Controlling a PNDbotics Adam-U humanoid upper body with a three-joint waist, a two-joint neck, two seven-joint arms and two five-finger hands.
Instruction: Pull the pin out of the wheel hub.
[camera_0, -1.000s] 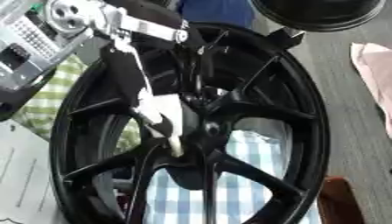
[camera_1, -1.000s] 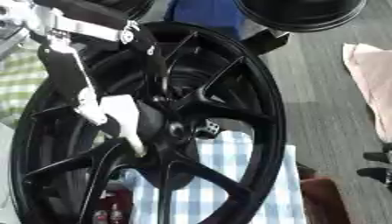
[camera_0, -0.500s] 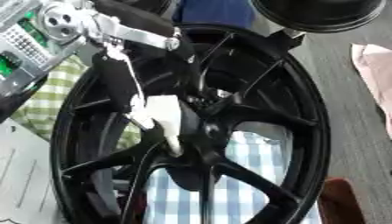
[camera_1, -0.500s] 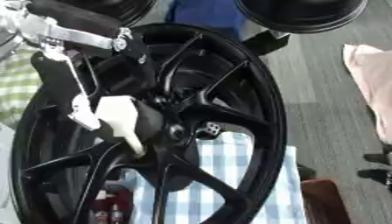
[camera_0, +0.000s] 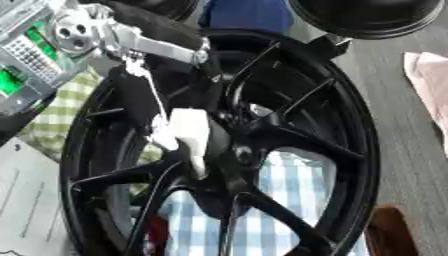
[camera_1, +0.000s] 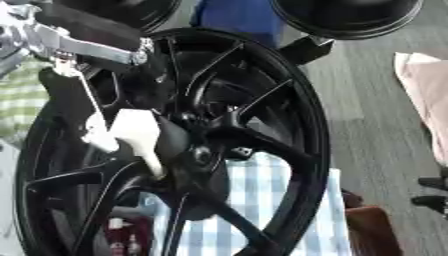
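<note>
My left hand (camera_0: 188, 137) comes in from the top left on a black and silver arm (camera_0: 131, 40). A white block by its fingers sits right at the middle of the big black wheel (camera_0: 350, 150). The block's narrow end points down and touches the dark hub (camera_0: 232, 150) where the spokes meet. I cannot tell if the fingers are curled or straight, because the spokes and the hand are both so dark there.

I cannot pick out the pin. It would be somewhere in the hub, but all else I see there is black.

The wheel lies flat and fills most of what I see. Through its spokes I see a blue and white checked cloth (camera_0: 289, 185). A green checked cloth (camera_0: 61, 115) lies at the left, behind the rim. A second round black thing (camera_0: 367, 17) sits at the top right, just past the wheel. The grey floor (camera_0: 411, 150) runs down the right side, with something pink (camera_0: 429, 75) at the edge.

My right hand shows only its dark fingertips, at the right edge.
</note>
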